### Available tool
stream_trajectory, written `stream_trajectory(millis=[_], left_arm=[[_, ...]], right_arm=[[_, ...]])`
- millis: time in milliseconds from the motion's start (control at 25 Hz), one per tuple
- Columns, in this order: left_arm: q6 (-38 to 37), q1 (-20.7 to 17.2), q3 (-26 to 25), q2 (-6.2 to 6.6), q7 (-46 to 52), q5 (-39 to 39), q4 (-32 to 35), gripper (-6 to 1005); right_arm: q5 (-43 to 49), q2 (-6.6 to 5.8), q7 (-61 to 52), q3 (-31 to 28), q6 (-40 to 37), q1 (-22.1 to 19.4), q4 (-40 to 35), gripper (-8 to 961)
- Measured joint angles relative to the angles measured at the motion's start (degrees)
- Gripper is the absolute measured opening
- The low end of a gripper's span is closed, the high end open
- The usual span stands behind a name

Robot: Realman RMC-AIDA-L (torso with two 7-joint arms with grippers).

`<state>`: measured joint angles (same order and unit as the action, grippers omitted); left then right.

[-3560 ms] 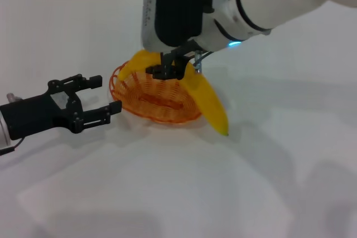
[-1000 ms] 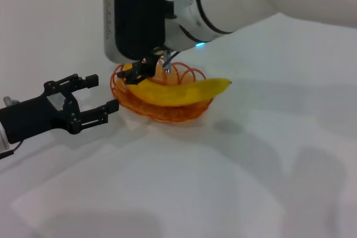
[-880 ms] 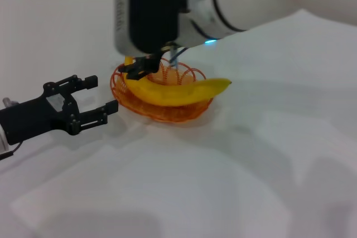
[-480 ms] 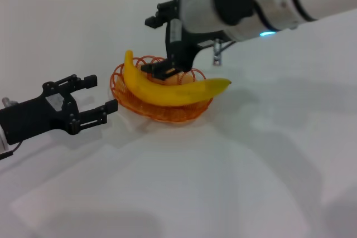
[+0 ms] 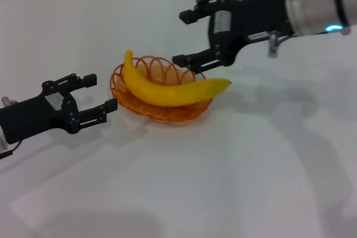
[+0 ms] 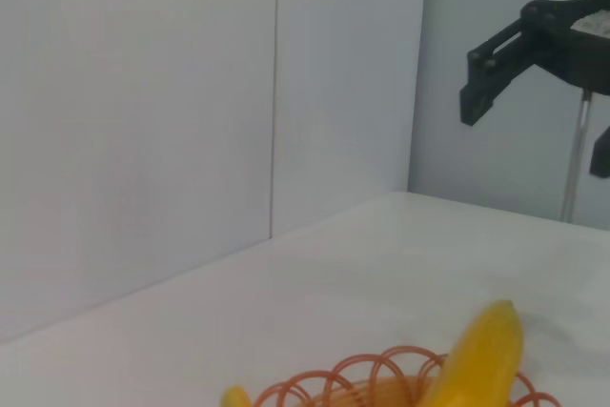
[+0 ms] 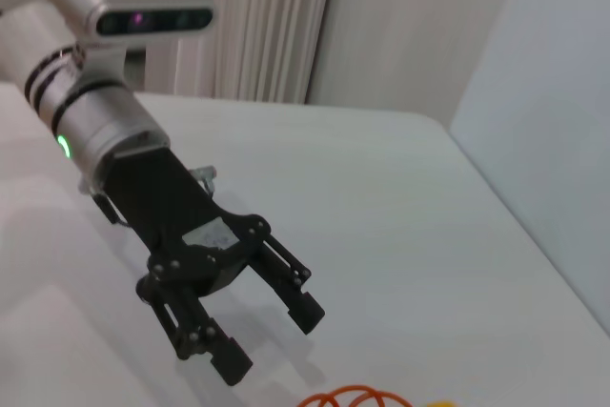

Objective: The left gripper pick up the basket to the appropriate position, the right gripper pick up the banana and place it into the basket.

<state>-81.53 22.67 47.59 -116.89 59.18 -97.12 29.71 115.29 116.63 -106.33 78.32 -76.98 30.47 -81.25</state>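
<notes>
Yellow banana [image 5: 167, 88] rests across light wire basket [image 5: 124, 97]; smooth, bruisable—you'd grip mid-body. Both pincers, left [image 5: 95, 98] & right [image 5: 187, 38], released.

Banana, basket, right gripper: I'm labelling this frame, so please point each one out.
banana [image 5: 167, 92], head view, mid-body.
basket [image 5: 158, 113], head view, front wire wall.
right gripper [image 5: 181, 38], head view, gap between its open fingertips.

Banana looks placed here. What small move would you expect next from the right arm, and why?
Probably a plain retreat, up and back toward its own side. The banana lies across the basket, both ends overhanging the rim, and the right gripper is open above and behind it, holding nothing. The left gripper waits open beside the basket, not touching it.
</notes>
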Motion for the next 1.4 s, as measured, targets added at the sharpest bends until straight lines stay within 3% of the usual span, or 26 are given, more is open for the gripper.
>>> stream_trajectory(millis=[200, 640, 1080, 1400], left_arm=[[-0.18, 0.09, -0.1, -0.04, -0.34, 0.07, 0.0, 796], [-0.24, 0.26, -0.2, -0.09, -0.47, 0.1, 0.0, 796], [-0.3, 0.06, -0.16, -0.09, -0.47, 0.09, 0.0, 796], [-0.3, 0.0, -0.14, -0.09, -0.47, 0.09, 0.0, 796]], right_arm=[[-1.98, -0.08, 4.1, -6.63, -3.06, -0.44, 5.72, 825], [-1.21, -0.65, 12.33, -15.22, -3.18, -0.12, 20.25, 825], [5.48, -0.79, 12.87, -22.25, -5.7, -2.6, 22.56, 825], [7.14, -0.87, 12.9, -23.11, -7.16, -4.48, 22.61, 825]])
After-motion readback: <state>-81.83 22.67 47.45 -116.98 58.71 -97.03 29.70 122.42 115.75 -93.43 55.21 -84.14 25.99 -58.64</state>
